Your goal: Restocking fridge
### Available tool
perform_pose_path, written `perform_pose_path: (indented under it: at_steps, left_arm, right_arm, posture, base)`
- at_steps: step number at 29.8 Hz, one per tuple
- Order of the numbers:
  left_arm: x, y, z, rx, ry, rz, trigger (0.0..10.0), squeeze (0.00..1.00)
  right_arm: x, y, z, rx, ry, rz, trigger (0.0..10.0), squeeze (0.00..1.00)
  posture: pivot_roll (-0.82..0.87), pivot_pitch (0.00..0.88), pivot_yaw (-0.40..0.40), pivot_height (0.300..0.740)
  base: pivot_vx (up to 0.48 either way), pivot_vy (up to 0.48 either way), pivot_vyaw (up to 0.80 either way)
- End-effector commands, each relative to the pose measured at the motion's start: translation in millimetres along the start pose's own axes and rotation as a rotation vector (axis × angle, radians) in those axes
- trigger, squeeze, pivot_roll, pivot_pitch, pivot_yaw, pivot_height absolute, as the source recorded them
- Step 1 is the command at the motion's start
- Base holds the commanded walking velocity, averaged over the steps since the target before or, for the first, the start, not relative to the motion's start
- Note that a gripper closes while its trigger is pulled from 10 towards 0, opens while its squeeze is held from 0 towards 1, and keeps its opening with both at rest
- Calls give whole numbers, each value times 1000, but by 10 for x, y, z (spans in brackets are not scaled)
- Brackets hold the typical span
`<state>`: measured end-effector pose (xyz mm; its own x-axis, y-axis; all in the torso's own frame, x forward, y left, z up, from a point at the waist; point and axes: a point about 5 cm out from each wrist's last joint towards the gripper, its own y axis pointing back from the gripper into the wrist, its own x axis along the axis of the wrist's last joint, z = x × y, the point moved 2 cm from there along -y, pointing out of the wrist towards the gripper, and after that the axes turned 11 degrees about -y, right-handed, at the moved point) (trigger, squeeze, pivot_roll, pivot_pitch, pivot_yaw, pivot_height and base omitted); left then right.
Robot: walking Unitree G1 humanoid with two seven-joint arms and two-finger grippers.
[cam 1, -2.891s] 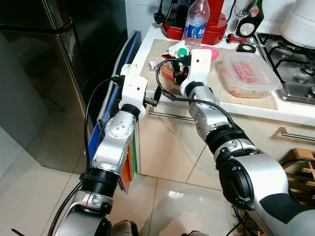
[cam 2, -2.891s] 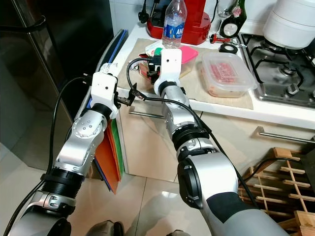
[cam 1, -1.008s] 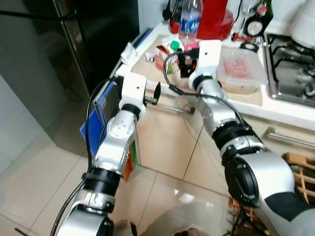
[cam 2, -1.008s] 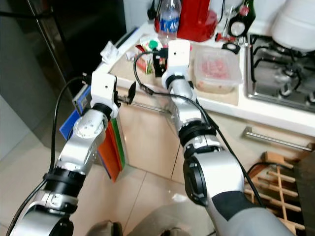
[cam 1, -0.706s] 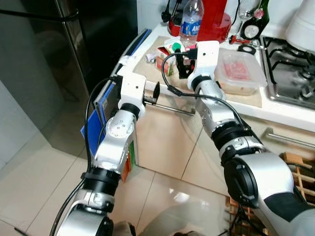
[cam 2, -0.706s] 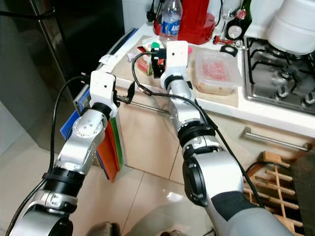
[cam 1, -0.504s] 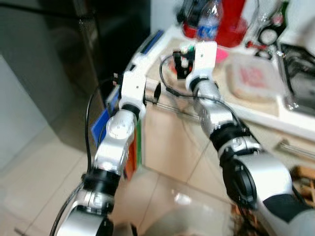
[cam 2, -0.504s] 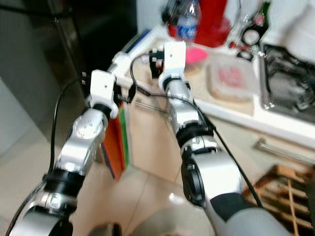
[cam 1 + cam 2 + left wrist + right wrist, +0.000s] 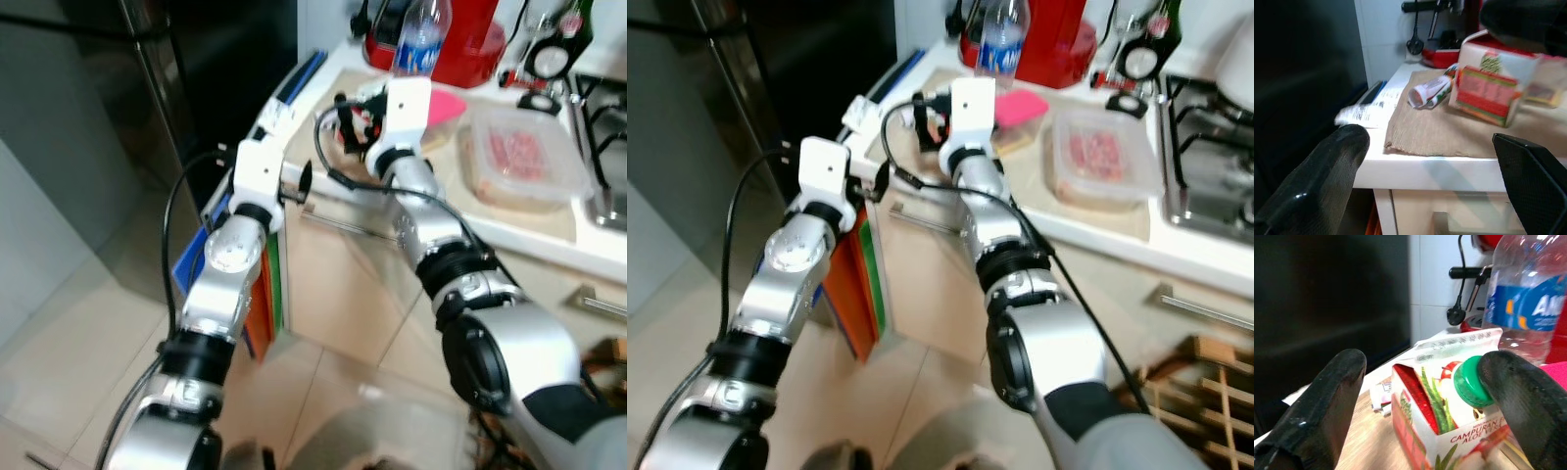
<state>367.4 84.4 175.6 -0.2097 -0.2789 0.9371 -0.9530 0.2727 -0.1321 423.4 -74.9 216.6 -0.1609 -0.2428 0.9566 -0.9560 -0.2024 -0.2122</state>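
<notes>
Red-green juice carton (image 9: 1449, 426), one bottle (image 9: 1528, 298)

White counter (image 9: 1415, 169) carrying a woven mat (image 9: 1449, 132), juice carton (image 9: 1449, 431) sitting on it, meat tub (image 9: 524, 157) lying at 3 o'clock

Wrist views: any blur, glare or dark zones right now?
Left wrist view: mild motion blur, the red carton soft-edged, fridge side nearly black. Right wrist view: juice carton fairly sharp, near fingers defocused, water bottle washed by glare, fridge dark. Both eye views slightly smeared.
</notes>
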Motion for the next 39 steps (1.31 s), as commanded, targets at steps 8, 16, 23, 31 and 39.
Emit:
perform_pose_path:
  at_steps: [8, 16, 23, 31, 39]
  left_arm:
    - [5, 2, -20, 1, -10, 1, 10000, 0]
    - [-7, 8, 1, -5, -9, -4, 10000, 0]
    - [-5, 15, 6, -9, -12, -2, 10000, 0]
    - [-2, 44, -13, -5, -20, -1, 10000, 0]
    - [-5, 65, -35, 2, -27, -2, 10000, 0]
  right_arm:
    - [20, -1, -17, 11, -27, 12, 10000, 1000]
    - [221, -53, 114, -61, 64, 79, 10000, 0]
    - [282, -97, 169, -77, 106, 62, 10000, 0]
    - [336, -180, 101, -47, 43, 3, 10000, 0]
    - [467, -230, 88, -48, 64, 23, 10000, 0]
  posture:
    - [53, 18, -18, 740]
    - [50, 23, -20, 740]
    - [55, 27, -23, 740]
    - [88, 42, -44, 740]
    - [93, 50, -51, 740]
  base:
    - [0, 0, 0]
    - [0, 0, 0]
    - [0, 0, 0]
    - [0, 0, 0]
    - [0, 0, 0]
